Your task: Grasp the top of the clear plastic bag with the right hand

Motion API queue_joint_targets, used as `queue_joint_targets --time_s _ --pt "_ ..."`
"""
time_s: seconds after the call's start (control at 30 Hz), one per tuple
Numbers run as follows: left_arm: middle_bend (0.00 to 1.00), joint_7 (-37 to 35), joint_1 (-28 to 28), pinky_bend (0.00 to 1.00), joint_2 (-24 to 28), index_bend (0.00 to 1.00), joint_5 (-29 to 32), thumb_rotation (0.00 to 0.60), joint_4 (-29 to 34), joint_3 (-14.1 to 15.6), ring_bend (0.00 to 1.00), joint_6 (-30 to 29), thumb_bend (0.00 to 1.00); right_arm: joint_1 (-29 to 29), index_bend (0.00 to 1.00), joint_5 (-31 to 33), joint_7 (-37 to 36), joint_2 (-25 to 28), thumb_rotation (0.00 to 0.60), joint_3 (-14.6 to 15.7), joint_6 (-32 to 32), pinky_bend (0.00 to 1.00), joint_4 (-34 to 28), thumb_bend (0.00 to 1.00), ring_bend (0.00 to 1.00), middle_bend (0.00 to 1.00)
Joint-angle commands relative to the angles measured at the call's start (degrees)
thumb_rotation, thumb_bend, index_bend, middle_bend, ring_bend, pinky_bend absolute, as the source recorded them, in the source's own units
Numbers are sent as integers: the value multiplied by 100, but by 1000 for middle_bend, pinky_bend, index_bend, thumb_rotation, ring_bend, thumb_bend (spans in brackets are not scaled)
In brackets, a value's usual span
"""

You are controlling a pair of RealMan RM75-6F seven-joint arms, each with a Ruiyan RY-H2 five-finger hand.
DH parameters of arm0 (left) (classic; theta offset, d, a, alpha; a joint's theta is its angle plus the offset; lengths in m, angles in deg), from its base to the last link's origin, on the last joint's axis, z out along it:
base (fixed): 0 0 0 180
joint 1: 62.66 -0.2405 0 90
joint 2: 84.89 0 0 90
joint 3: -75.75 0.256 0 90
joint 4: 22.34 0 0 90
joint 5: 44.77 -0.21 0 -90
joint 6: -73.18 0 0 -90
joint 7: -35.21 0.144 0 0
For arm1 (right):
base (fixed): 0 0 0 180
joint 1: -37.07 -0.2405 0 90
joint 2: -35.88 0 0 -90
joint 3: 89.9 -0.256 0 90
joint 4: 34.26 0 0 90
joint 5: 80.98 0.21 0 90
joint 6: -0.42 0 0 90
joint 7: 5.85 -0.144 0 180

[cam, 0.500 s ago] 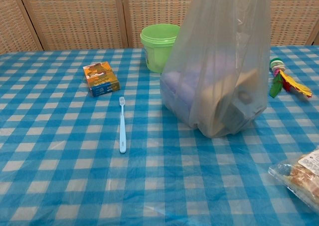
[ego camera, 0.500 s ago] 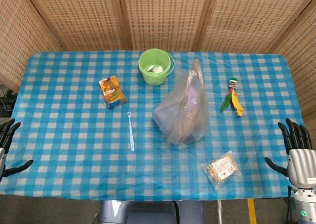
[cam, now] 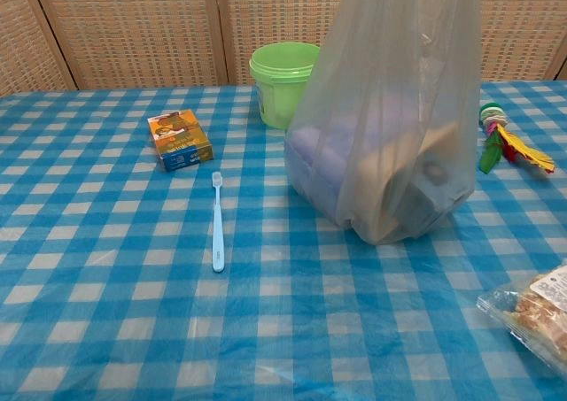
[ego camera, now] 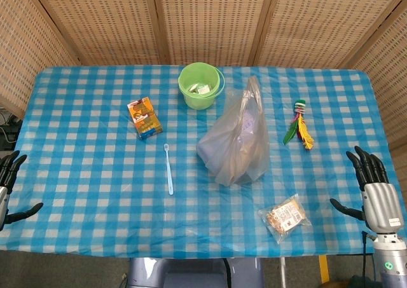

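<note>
The clear plastic bag [ego camera: 235,143] stands upright in the middle of the blue checked table [ego camera: 89,142], its gathered top [ego camera: 253,84] pointing up. In the chest view the bag [cam: 390,127] fills the right half, with dark and tan items inside. My right hand [ego camera: 375,191] hovers at the table's right front edge, fingers spread, holding nothing, far from the bag. My left hand [ego camera: 7,186] sits off the table's left front edge, fingers apart and empty. Neither hand shows in the chest view.
A green bucket [ego camera: 201,84] stands behind the bag. An orange box [ego camera: 144,117] and a blue toothbrush [ego camera: 168,168] lie to the left. A feather toy [ego camera: 299,125] lies right of the bag, a snack packet [ego camera: 285,217] at the front right.
My right hand has moved a little left and up, toward the table's middle. The left hand and the objects have barely shifted.
</note>
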Motion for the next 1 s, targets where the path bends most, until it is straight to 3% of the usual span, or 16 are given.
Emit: queue_joint_targets --time_s 0.03,0.13,0.23,0.43,0.7,1.0 --pt "0 68 54 0 -35 0 94 600 -8 -41 0 99 0 -618 0 72 -1313 628 600 -223 913 0 -302 0 0 0" --pt "0 115 103 0 -57 0 224 600 -18 -85 0 213 0 -948 0 118 -1865 829 600 -386 1306 0 -214 0 0 0" --pt "0 178 174 0 -96 0 445 600 -44 -161 0 381 0 -1502 0 178 -3333 1097 600 -624 2020 0 -157 0 0 0" --pt "0 242 264 0 -135 0 624 600 -72 -219 0 568 0 -2164 0 -44 -5139 1433 600 -766 2753 0 59 0 0 0" --pt "0 220 347 0 -177 0 810 600 -176 -301 0 712 0 -2969 6 -214 -6424 1470 600 -881 3403 0 272 0 0 4" --pt "0 219 417 0 -203 0 1022 600 -252 -370 0 869 0 -3698 140 -290 -7514 1506 600 -926 3939 0 173 0 0 143"
